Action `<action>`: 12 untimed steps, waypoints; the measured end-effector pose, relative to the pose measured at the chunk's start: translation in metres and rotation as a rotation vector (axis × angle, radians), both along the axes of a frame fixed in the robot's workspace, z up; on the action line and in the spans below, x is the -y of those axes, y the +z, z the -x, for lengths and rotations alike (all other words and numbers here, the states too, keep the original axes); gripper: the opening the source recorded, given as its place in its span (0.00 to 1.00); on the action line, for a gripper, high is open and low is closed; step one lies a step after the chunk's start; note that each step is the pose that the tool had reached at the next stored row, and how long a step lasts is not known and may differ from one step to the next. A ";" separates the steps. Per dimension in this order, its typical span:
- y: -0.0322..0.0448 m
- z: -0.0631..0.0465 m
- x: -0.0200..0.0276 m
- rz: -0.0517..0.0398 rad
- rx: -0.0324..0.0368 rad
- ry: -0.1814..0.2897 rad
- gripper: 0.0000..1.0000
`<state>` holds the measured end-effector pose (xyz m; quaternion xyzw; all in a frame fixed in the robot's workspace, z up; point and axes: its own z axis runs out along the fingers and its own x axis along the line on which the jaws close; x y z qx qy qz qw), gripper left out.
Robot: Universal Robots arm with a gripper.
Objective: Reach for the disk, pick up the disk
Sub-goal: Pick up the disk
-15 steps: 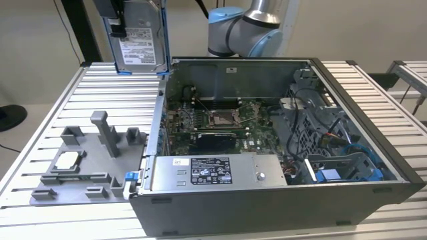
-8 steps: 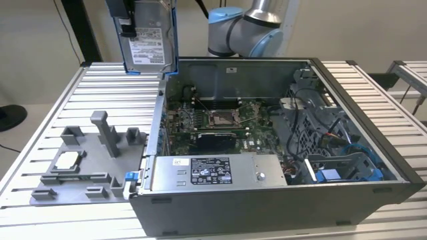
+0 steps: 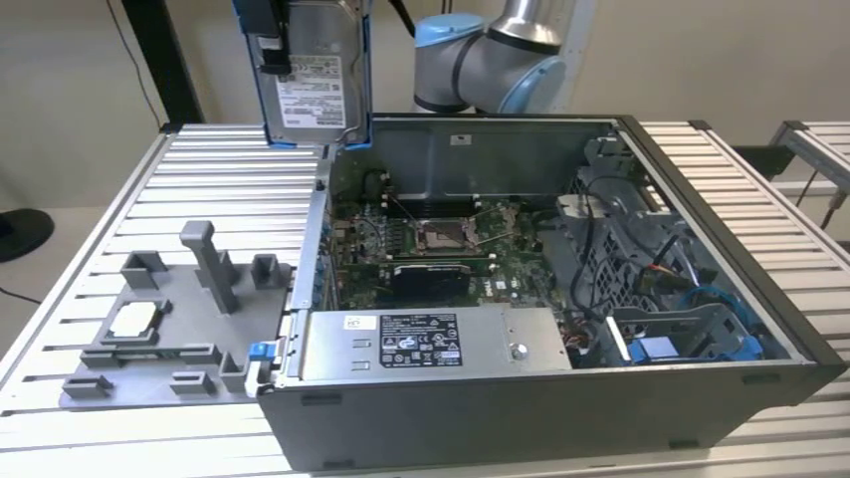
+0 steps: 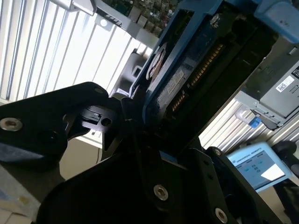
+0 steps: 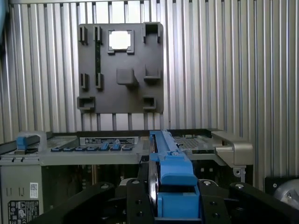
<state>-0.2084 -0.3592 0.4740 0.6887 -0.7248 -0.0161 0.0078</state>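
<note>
Hand (image 5: 174, 205) closed tight on disk (image 3: 317, 85); disk held upright, high above open computer case (image 3: 531, 423).

The disk (image 3: 317, 75) is up in the air, well clear of the open computer case (image 3: 531, 418), hanging over its back corner on the exterior view's left. It stands pretty much upright, with the white label side facing the exterior camera. The body is silver-grey metal with blue plastic rails down both long edges. In the second wrist view the flip side (image 4: 187, 79) shows a dark circuit board. In the first wrist view it's edge-on above the case, clamped in the gripper (image 5: 174, 205).
</note>
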 end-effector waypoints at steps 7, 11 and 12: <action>0.0000 -0.014 0.0000 0.0000 0.0000 0.000 0.00; 0.0000 -0.021 0.0000 0.0000 0.0000 0.000 0.00; 0.0000 -0.023 0.0000 0.0000 0.0000 0.000 0.00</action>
